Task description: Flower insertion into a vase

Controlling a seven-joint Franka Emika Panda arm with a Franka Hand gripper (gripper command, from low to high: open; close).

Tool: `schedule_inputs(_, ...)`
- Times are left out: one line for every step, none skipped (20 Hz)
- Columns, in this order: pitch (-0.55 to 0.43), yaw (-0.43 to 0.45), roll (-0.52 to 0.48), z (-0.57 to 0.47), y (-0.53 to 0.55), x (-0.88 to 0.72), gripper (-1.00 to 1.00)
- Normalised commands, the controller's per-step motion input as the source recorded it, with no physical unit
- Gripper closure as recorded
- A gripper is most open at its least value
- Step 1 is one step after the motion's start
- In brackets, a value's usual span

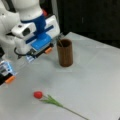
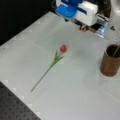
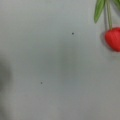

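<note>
Currently we see the gripper [image 1: 37,53] above the table [image 1: 95,75], jaws' state unclear; flower [image 1: 50,99] lies flat, vase [image 1: 65,53] upright.

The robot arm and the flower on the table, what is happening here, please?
A Franka arm is working on putting a flower into a vase. The gripper hangs above the white table, beside the brown vase, and holds nothing. The red flower lies flat on the table, apart from the vase, and its head shows at the wrist view's right edge. A thin stem already leans inside the vase. This flower is not yet picked up.
</note>
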Motion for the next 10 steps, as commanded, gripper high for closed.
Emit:
schedule_inputs(0.09,0.156,-0.063,-0.02,-0.31,0.32,-1.0)
schedule_inputs(0.081,0.155,-0.078,-0.05,-0.31,0.3,-1.0)
schedule_inputs(0.078,0.155,-0.087,-0.09,-0.31,0.29,-1.0)
schedule_inputs(0.076,0.154,-0.091,-0.11,-0.29,0.28,-1.0)
schedule_inputs(0.096,0.161,-0.089,-0.14,-0.28,0.28,-1.0)
schedule_inputs(0.174,0.19,-0.079,-0.17,-0.26,0.28,-1.0)
schedule_inputs(0.222,0.213,-0.094,-0.21,-0.25,0.3,-1.0)
schedule_inputs(0.234,0.221,-0.097,-0.22,-0.23,0.3,-1.0)
schedule_inputs(0.238,0.229,-0.119,-0.23,-0.22,0.32,-1.0)
schedule_inputs(0.218,0.228,-0.144,-0.25,-0.21,0.35,-1.0)
